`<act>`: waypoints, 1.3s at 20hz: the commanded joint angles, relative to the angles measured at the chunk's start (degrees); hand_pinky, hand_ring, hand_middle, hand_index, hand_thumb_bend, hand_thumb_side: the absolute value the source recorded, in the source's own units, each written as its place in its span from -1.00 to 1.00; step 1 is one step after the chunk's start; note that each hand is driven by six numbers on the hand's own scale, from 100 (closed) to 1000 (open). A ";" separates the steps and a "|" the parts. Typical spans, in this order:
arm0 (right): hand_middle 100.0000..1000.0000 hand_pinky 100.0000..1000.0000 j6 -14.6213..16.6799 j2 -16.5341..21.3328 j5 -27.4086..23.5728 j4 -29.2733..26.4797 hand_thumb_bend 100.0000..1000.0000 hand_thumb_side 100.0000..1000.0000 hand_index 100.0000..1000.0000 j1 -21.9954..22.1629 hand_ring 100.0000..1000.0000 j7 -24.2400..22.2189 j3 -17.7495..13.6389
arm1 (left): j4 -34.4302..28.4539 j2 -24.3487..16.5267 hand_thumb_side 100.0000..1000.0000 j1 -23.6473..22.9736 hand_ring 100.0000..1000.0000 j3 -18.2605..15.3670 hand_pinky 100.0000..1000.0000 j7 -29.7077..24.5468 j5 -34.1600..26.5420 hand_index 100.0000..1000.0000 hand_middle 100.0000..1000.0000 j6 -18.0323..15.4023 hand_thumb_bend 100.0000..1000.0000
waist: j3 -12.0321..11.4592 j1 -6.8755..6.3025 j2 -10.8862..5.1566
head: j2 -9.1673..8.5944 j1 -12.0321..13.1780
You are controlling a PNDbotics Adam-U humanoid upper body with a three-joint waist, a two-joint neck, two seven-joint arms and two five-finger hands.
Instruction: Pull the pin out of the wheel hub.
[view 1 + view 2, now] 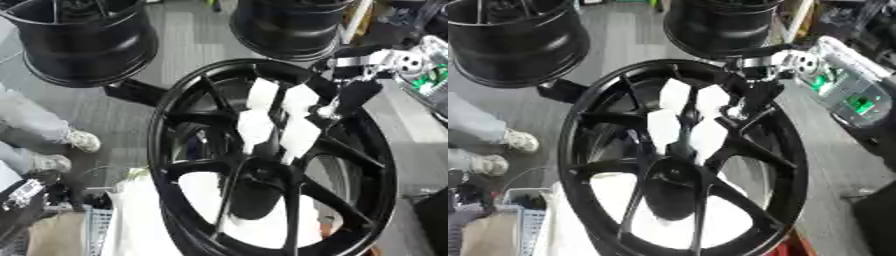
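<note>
A large black spoked wheel hub (162, 145) stands tilted in the middle of the view. My right hand (258, 125) comes in from the upper right and lies over the spokes. Its dark fingers (662, 125) are straight and point down toward the hub's centre (262, 172). I cannot make out a pin; white blocks cover the spot above the centre. A dark part with a silver piece at the lower left edge may be my left hand (22, 192); its shape is unclear.
Two more black wheels stand behind, one at the upper left (83, 40) and one at the top centre (293, 25). A person's shoes (83, 140) are on the floor at left. A white cloth (131, 210) lies under the hub. A device with green lights (846, 95) stands at right.
</note>
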State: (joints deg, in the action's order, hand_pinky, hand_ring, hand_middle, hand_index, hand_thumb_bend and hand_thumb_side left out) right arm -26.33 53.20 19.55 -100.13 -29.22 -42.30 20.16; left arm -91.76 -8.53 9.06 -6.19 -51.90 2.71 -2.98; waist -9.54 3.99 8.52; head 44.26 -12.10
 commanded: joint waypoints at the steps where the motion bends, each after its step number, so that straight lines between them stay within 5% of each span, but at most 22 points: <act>1: 0.56 0.25 -0.32 1.10 0.58 0.38 -0.69 -0.72 0.78 -0.92 -0.26 -0.44 -0.51 | -1.01 -0.85 1.00 0.76 -0.16 0.20 0.01 -0.07 -0.11 0.25 -0.16 -0.04 -1.00 | -0.03 -0.12 -0.59 | -0.15 -0.05; 26: 0.58 0.22 -0.21 1.63 -1.22 -4.85 -0.69 -0.76 0.81 -1.48 -0.27 0.73 -0.10 | -0.98 -0.93 1.00 0.71 -0.16 0.22 0.01 -0.07 -0.05 0.25 -0.16 -0.05 -1.00 | 0.06 -0.02 -0.67 | -0.15 0.06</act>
State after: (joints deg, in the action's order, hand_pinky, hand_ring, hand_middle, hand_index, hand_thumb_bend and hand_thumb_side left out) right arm -25.81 53.18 18.18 -104.06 -29.74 -40.83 20.55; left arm -91.76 -8.53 9.09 -6.18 -51.90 2.71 -2.98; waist -9.50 4.06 8.52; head 44.26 -12.10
